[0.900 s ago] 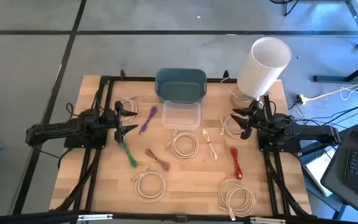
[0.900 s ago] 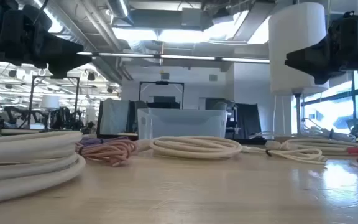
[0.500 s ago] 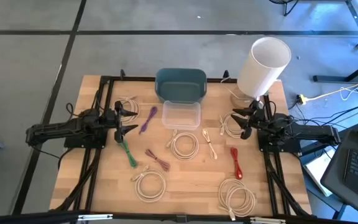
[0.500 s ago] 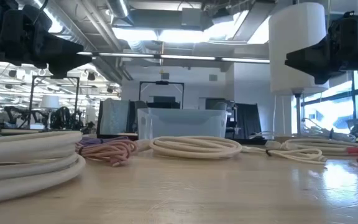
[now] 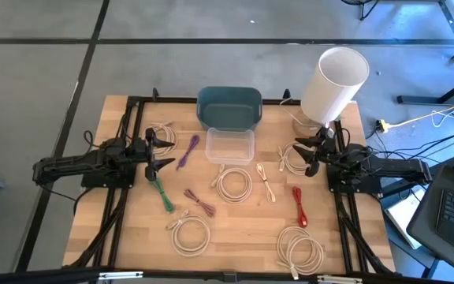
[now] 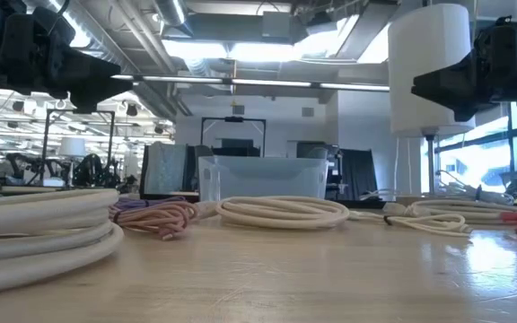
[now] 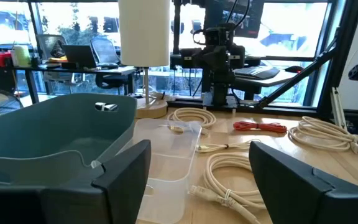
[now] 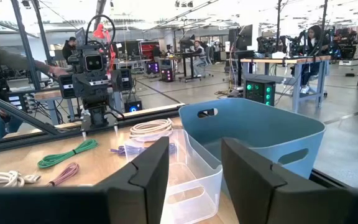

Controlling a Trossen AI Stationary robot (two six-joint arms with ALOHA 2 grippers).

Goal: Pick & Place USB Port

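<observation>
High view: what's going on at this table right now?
Nothing is being handled at this moment. The left tool and the right tool both hover open and empty at opposite sides of the table. Coiled cables lie scattered on the wood, among them a green cable, a red cable and a purple cable. The clear container and the teal bin at the back look empty.
</observation>
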